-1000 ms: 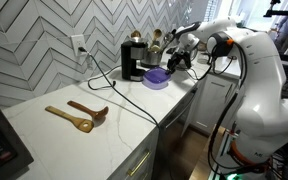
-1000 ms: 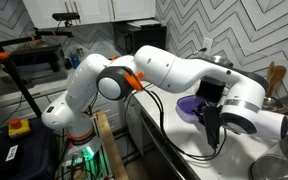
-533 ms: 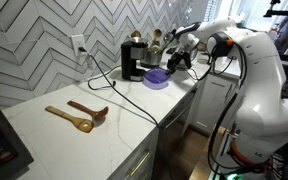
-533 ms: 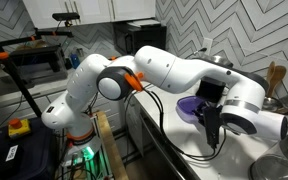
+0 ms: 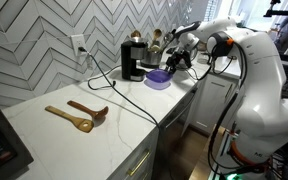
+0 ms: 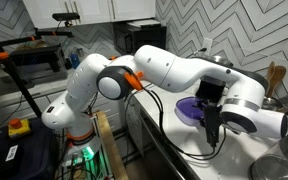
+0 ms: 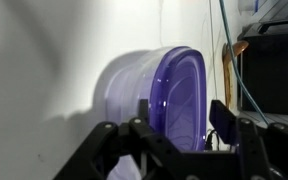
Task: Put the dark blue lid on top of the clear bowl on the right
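Note:
The dark blue lid (image 7: 179, 100) lies on the clear bowl (image 7: 119, 95), which stands on the white counter beside the black coffee maker (image 5: 134, 58). Both exterior views show the lid (image 5: 158, 75) (image 6: 191, 108) under the arm's wrist. My gripper (image 7: 181, 108) straddles the lid, one finger on each side of its rim. The fingers (image 7: 222, 112) stand apart, and a narrow gap shows between the one on the right and the lid's edge. The gripper (image 5: 172, 62) is open and carries nothing.
Two wooden spoons (image 5: 69, 117) (image 5: 89, 108) lie on the counter towards its near end. A black cable (image 5: 114, 85) runs from the wall outlet (image 5: 79, 45) across the counter. A holder with wooden utensils (image 6: 274, 80) stands by the tiled wall.

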`<state>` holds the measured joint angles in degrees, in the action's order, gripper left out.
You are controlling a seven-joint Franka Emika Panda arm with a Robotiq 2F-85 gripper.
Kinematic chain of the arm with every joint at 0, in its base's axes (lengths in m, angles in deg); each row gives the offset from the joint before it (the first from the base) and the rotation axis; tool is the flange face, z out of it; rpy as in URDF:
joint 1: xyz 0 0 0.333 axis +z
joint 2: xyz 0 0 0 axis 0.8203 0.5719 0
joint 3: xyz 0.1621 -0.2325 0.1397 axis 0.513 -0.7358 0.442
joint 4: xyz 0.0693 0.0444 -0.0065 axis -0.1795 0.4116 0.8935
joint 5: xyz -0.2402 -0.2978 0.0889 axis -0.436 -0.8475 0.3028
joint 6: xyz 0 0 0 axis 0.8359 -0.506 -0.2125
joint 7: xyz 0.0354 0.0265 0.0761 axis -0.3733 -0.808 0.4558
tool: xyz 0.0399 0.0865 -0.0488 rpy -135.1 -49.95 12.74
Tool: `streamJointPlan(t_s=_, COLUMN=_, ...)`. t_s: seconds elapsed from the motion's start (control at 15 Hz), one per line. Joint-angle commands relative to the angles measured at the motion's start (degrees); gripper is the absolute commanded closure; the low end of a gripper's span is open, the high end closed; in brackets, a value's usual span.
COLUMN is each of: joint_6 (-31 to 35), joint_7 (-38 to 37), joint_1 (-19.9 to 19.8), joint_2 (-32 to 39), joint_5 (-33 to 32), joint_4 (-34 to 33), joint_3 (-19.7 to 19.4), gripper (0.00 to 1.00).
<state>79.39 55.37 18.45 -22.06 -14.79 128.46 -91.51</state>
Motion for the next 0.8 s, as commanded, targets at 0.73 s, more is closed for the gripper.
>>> streamJointPlan(t_s=0.73, joint_6=-0.54, joint_7=-2.21, joint_1=1.66, joint_2=-2.23, joint_5=-0.62, joint_4=0.67, joint_3=-0.11, gripper=0.00)
